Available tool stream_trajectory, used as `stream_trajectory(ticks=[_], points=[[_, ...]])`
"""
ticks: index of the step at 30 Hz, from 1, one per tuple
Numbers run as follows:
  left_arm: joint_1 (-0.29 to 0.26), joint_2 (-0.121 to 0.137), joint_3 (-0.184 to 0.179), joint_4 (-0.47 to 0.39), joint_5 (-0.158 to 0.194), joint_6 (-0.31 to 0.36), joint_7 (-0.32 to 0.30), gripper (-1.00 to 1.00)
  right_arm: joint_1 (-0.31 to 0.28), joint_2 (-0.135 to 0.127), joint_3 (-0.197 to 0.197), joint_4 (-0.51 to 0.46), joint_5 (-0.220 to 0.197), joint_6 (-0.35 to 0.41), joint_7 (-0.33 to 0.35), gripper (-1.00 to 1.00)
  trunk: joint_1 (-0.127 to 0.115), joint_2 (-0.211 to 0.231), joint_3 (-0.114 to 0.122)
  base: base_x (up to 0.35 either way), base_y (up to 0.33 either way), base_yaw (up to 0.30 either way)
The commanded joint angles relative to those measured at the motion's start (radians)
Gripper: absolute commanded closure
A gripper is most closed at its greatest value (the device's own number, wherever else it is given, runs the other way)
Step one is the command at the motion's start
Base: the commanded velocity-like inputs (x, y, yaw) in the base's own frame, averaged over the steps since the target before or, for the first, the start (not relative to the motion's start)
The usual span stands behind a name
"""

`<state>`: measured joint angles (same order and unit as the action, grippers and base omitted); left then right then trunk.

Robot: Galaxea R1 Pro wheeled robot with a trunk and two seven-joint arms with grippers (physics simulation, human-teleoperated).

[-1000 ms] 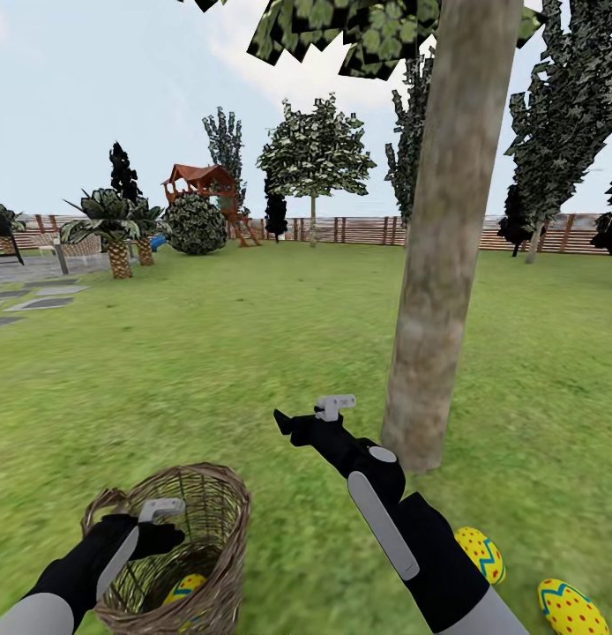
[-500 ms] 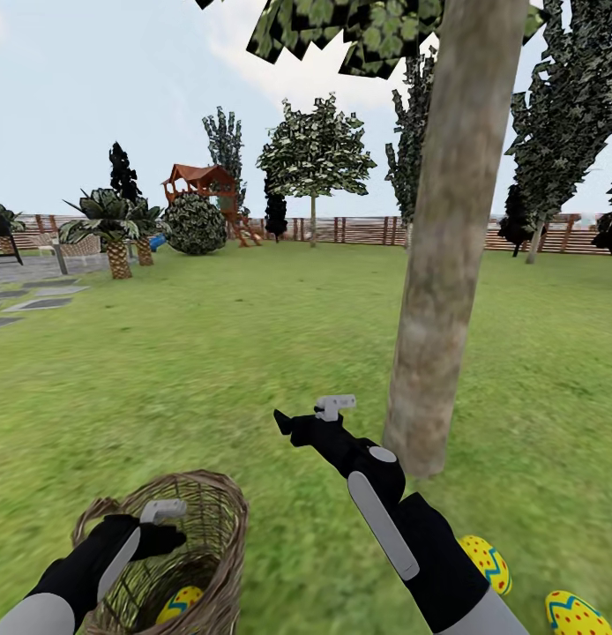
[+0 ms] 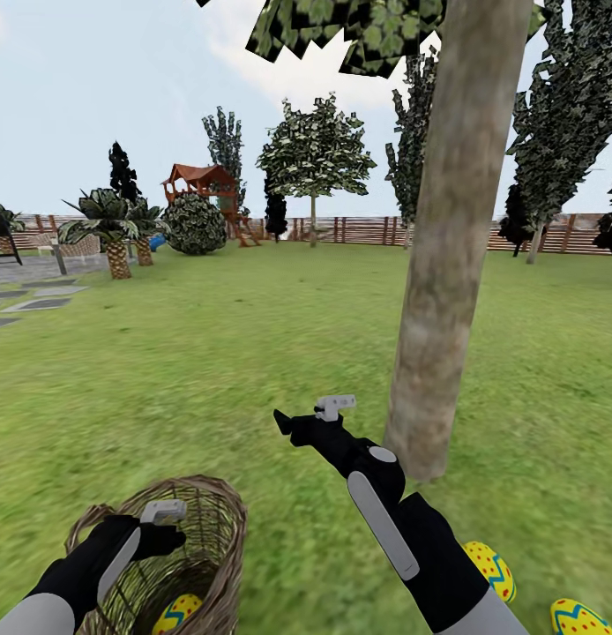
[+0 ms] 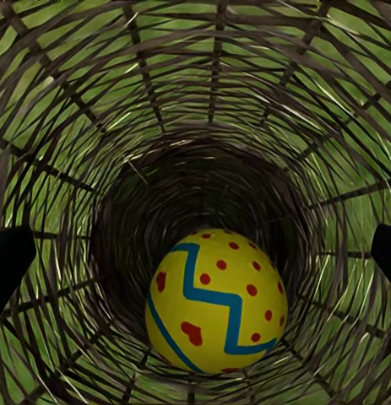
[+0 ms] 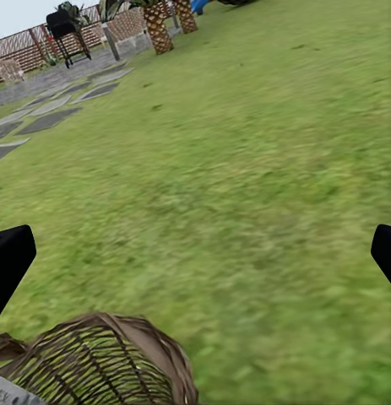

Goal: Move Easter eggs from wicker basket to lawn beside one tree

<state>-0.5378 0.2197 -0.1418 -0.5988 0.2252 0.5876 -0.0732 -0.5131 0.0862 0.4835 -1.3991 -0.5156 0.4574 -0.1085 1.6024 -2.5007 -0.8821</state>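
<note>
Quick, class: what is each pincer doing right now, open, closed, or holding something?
Left pincer: open, empty, hanging above the egg in the wicker basket.
Right pincer: open, empty, over the lawn.

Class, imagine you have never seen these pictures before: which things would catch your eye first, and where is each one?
The thick grey-tan tree trunk rises just right of centre, with two painted yellow eggs on the lawn at its foot, lower right. At the lower left, the left gripper reaches over the wicker basket, where one last egg lies at the bottom.
</note>
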Motion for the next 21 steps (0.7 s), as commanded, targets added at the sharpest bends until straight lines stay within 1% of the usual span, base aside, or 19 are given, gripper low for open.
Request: stream_trajectory(ticks=[1,21], points=[[-0.001,0.001,-0.005,-0.001,0.008,0.004,0.002,-1.0,-0.001,0.0,0.001,-0.001,-0.01,0.003,-0.01,-1.0,0.0,-0.001,-0.001,0.008,0.0,0.0],[0.0,0.001,-0.005,-0.002,0.008,0.004,0.002,-1.0,-0.001,0.0,0.001,-0.001,-0.01,0.003,-0.009,-1.0,0.0,-0.001,-0.001,0.043,0.0,0.0]])
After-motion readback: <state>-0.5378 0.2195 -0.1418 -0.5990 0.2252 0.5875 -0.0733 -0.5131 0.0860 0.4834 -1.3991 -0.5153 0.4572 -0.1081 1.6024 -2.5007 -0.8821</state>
